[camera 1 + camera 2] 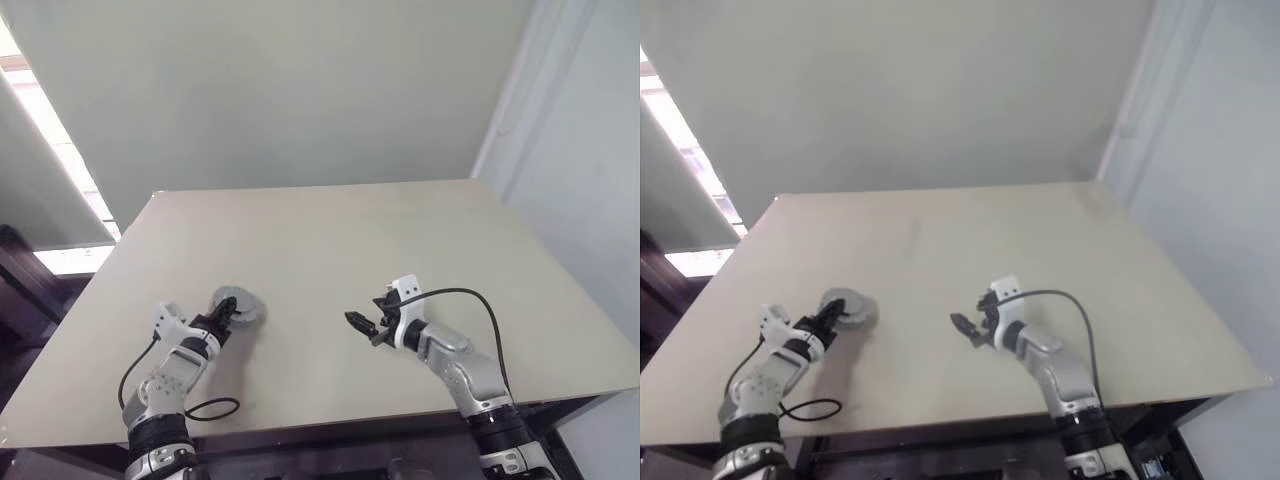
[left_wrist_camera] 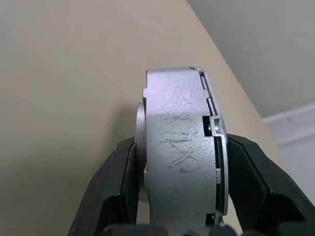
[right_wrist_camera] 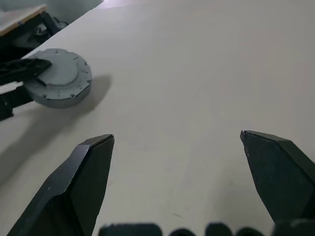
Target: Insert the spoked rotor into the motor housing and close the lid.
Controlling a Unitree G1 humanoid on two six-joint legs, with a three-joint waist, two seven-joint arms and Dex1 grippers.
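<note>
Over on the table's (image 1: pixel 330 250) left side, the left gripper (image 1: pixel 226 314) clamps the closed grey motor assembly (image 1: pixel 240 306); right gripper (image 1: pixel 366 325) hangs wide open, empty.

Left tool (image 1: pixel 228 313) is extended forward, fingers clamped on a grey disc (image 1: pixel 240 306). Right tool (image 1: pixel 362 326) is held above the table, angled leftward, jaws spread wide.
</note>
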